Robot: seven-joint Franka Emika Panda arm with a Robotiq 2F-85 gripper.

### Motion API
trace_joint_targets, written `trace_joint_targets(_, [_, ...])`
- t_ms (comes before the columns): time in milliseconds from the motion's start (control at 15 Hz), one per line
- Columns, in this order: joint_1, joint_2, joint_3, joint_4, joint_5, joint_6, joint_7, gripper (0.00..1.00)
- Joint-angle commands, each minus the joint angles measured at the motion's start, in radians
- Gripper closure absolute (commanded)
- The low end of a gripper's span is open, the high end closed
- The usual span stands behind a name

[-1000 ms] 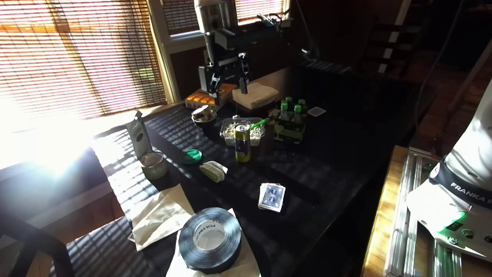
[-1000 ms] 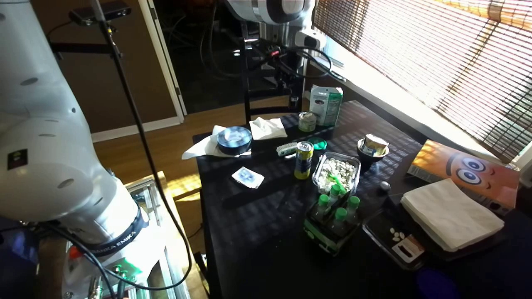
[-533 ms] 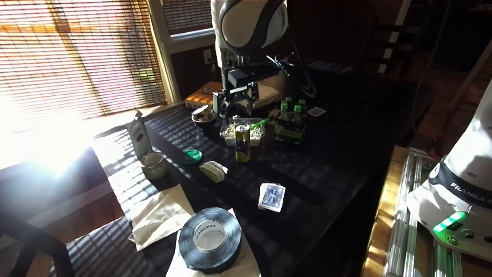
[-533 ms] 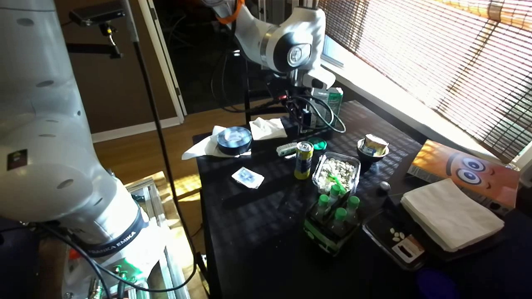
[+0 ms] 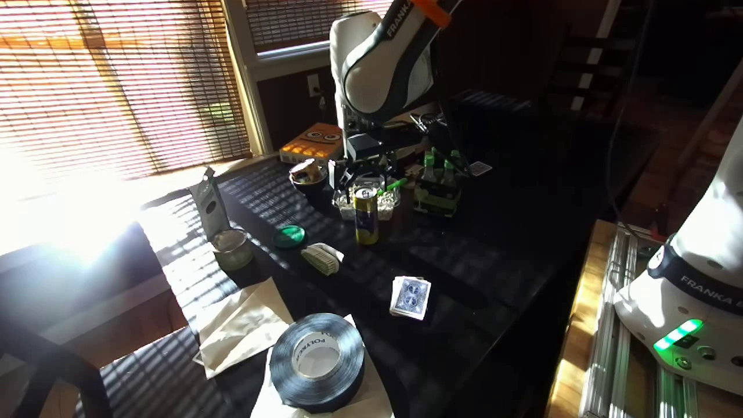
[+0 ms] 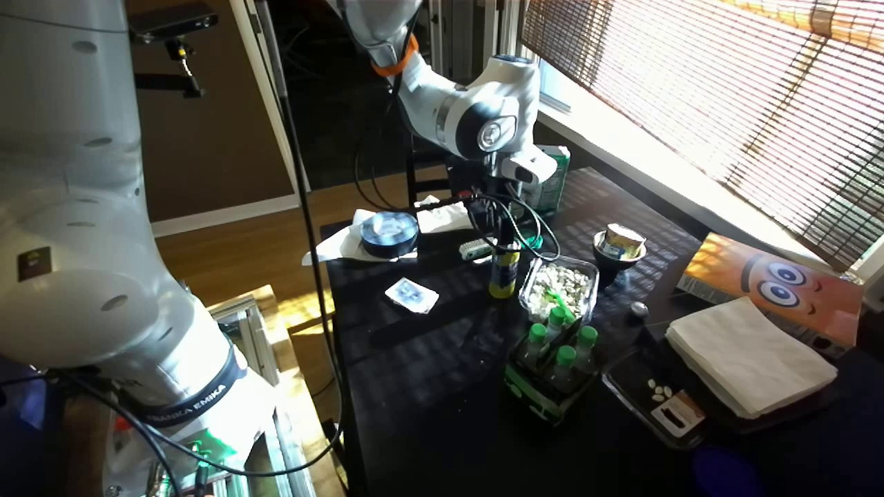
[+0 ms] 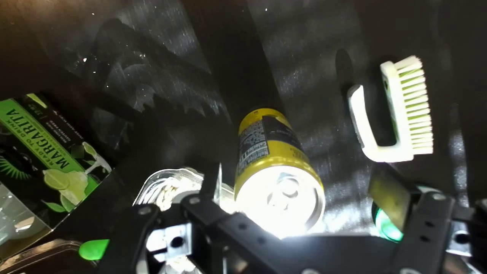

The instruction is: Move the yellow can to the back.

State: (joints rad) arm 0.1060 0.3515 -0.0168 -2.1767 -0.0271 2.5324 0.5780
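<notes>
The dark bench (image 6: pixel 428 414) spreads out below, and over it, in both exterior views, I see my white arm (image 6: pixel 449 114) with its wrist aimed down. My gripper (image 7: pixel 303 186) has its fingers spread wide and holds nothing. Just past one finger in the wrist view sits a clear plastic tub (image 7: pixel 161 182), which, I judge, that finger could clip. The yellow can (image 7: pixel 279 173) stands upright on the bench near the tub, its long axis roughly along the gripper's downward line; its silvery top shows in the gap between the fingers, off-centre toward the tub's side. I take this as lining up a grasp from above. I cannot tell whether the fingertips are below the can's rim, so I would centre before closing.
</notes>
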Motion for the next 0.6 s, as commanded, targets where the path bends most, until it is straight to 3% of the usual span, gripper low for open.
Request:
trace_joint_targets(0, [0.034,0.014,-0.043,-0.014,-0.015,0.058,0.053,0.00])
trace_joint_targets(333, [0.050,0.026,-0.072,-0.017,-0.017,0.104,0.073,0.01])
trace_joint_targets(533, [0.058,0.032,-0.084,-0.016,-0.021,0.119,0.082,0.17])
